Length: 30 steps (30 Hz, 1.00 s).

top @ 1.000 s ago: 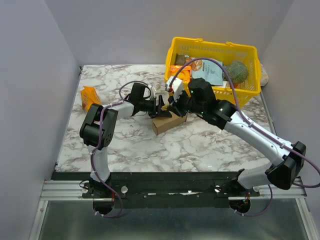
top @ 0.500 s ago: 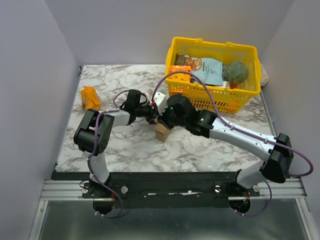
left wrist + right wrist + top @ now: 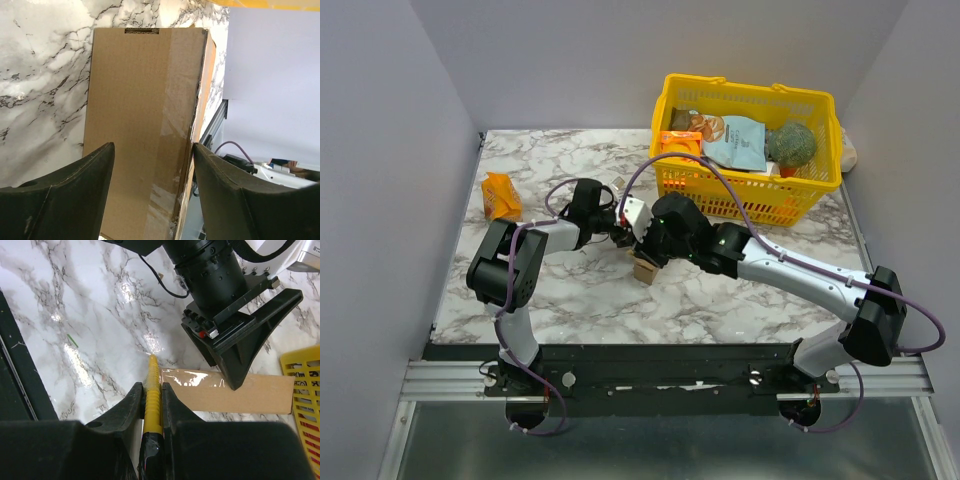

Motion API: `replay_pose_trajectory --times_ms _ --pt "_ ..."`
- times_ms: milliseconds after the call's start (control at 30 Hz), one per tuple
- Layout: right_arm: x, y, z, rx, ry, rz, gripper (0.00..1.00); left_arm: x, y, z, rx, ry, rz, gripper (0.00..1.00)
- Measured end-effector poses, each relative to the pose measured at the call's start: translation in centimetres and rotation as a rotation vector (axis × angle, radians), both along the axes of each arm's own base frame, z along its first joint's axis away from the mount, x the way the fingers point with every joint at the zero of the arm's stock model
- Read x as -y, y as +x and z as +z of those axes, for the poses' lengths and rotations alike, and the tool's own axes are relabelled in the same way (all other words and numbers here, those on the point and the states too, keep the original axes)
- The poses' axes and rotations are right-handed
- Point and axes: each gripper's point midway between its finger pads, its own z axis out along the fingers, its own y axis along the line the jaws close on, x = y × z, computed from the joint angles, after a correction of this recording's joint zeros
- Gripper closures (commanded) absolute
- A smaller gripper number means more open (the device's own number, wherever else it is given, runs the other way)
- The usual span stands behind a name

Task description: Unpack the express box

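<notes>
White-grey marbled surface (image 3: pixel 570 295): small orange snack packet (image 3: pixel 500 195) at left, yellow plastic mesh basket (image 3: pixel 800 195) far right. Small brown cardboard box (image 3: pixel 645 268) at centre, contact unclear.

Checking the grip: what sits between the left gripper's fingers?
The express box fills the gap of the left gripper, taped face showing, in the left wrist view.

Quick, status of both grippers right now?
Left gripper: open around the express box.
Right gripper: closed on a thin yellow tool.
</notes>
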Motion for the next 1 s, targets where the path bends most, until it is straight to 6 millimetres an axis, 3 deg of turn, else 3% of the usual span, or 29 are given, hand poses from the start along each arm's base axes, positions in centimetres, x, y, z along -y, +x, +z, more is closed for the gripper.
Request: replay_pose_trajectory --times_ms 1000 --pt "2.2 -0.9 -1.6 0.014 -0.063 0.012 1.0 0.0 0.4 -0.4 0.073 0.031 -0.051 0.27"
